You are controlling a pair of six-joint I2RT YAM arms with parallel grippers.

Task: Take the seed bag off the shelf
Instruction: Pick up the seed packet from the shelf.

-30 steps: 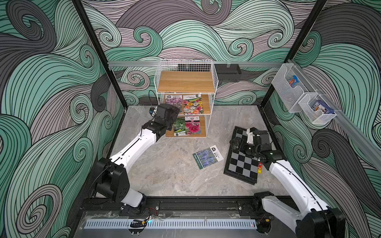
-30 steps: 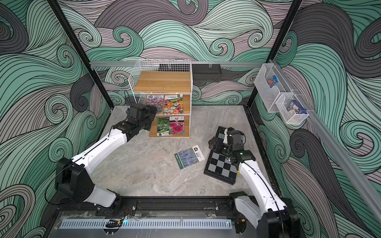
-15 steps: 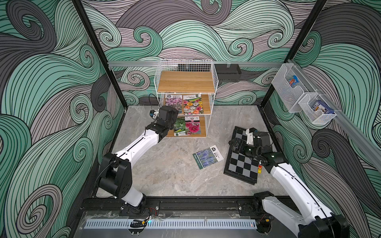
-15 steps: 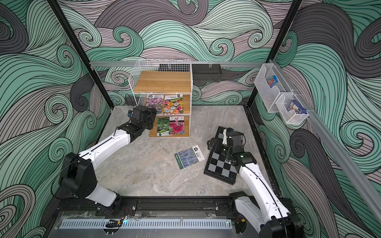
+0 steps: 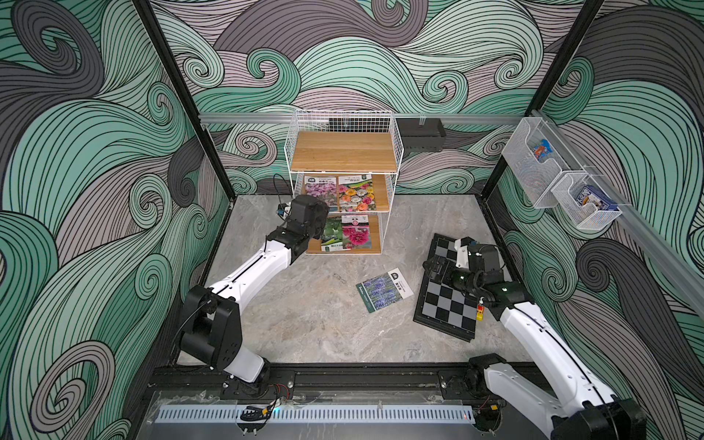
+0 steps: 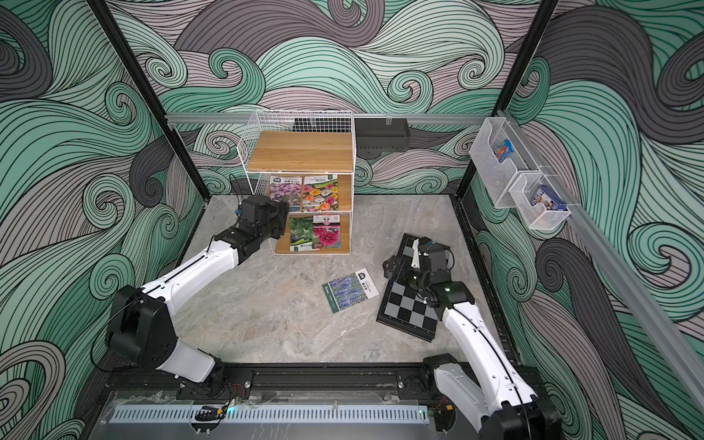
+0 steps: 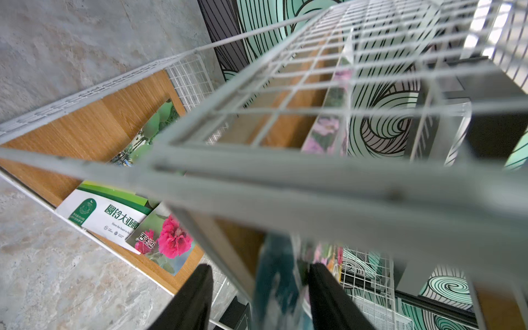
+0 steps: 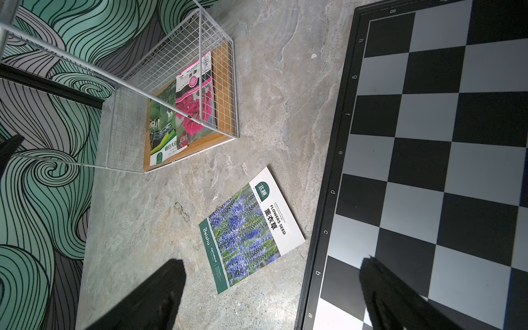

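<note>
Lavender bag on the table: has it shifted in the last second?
No. The lavender bag lies in the same spot and at the same tilt, just beside the chessboard.

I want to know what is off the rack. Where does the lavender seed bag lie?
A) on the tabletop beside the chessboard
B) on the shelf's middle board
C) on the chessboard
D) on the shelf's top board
A: the lavender seed bag lies flat on the marble tabletop, off the shelf and next to the chessboard, not on it.
</note>
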